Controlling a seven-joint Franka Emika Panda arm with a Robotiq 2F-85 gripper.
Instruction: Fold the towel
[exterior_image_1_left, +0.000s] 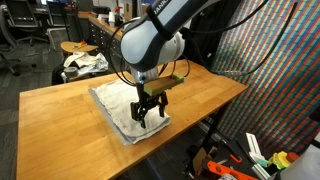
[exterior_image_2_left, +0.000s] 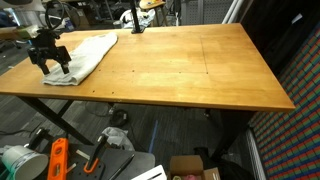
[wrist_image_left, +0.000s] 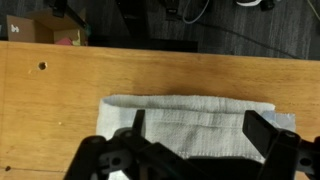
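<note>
The towel (exterior_image_1_left: 122, 103) is a light grey, wrinkly cloth lying folded near one end of the wooden table (exterior_image_1_left: 210, 90). An exterior view shows the towel (exterior_image_2_left: 88, 52) across the table's left part. My gripper (exterior_image_1_left: 150, 113) hangs just above the towel's near end, its jaws spread wide with nothing between them. In an exterior view the gripper (exterior_image_2_left: 50, 62) stands over the cloth's left end. In the wrist view the towel (wrist_image_left: 190, 120) lies as a long strip with a fold line along it, and the gripper (wrist_image_left: 195, 130) straddles it, open.
A smaller white-and-dark fabric bundle (exterior_image_1_left: 85, 64) lies in front of a round stool behind the table. Tools and boxes (exterior_image_2_left: 60, 158) sit beside the table. A patterned screen (exterior_image_1_left: 280, 70) stands beside the table. The table's edge (wrist_image_left: 150, 46) runs close beyond the towel.
</note>
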